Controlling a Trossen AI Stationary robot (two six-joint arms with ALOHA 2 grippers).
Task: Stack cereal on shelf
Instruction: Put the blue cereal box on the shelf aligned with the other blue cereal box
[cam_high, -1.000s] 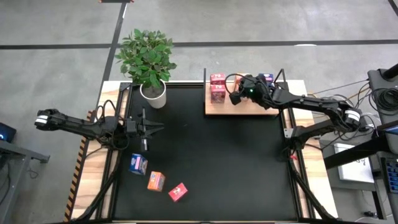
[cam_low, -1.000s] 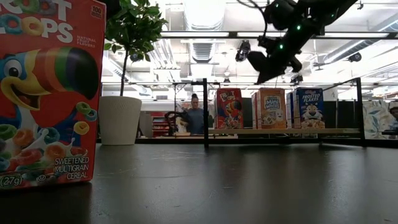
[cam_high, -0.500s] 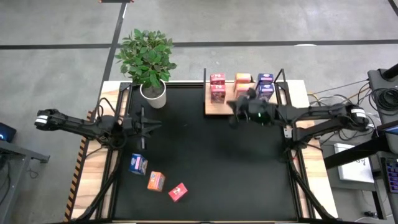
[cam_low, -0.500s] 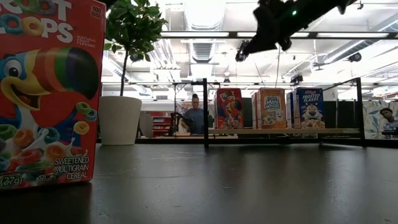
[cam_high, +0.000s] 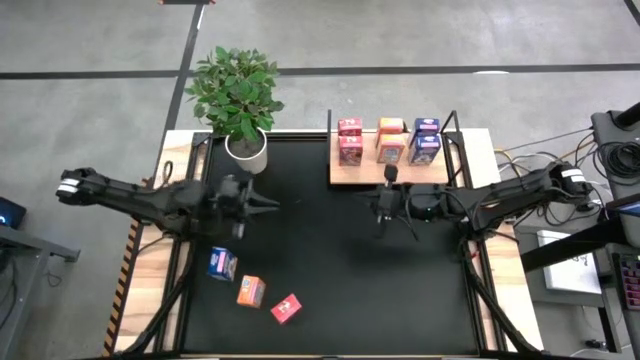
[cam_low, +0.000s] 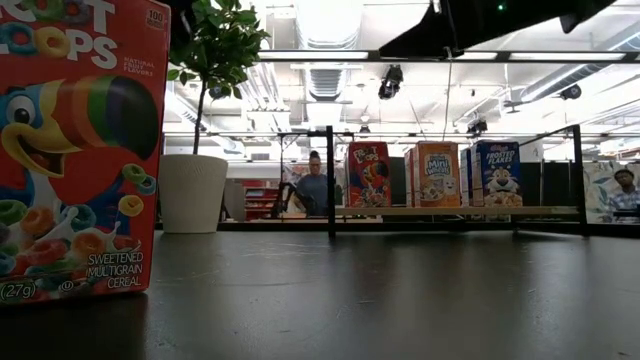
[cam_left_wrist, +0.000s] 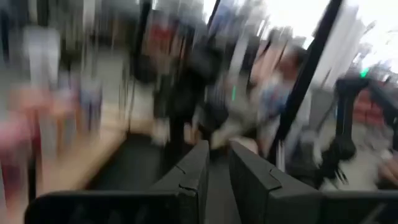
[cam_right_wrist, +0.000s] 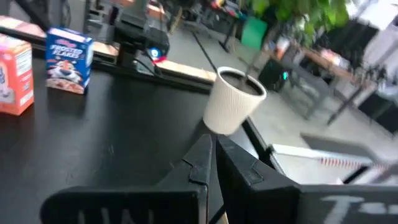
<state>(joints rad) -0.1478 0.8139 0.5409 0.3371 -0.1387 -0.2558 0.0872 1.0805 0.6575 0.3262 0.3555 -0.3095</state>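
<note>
Heading back empty: right gripper (cam_high: 378, 205), fingers together, hangs mid-bench. Next it needs the small blue cardboard cereal box (cam_high: 222, 264) at 8 o'clock, bound for the light-wood shelf (cam_high: 345, 172).

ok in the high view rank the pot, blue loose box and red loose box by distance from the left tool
1. pot, behind the left tool, beside the shelf
2. blue box, in front of the tool
3. red box, farthest, near the table's front edge
</note>
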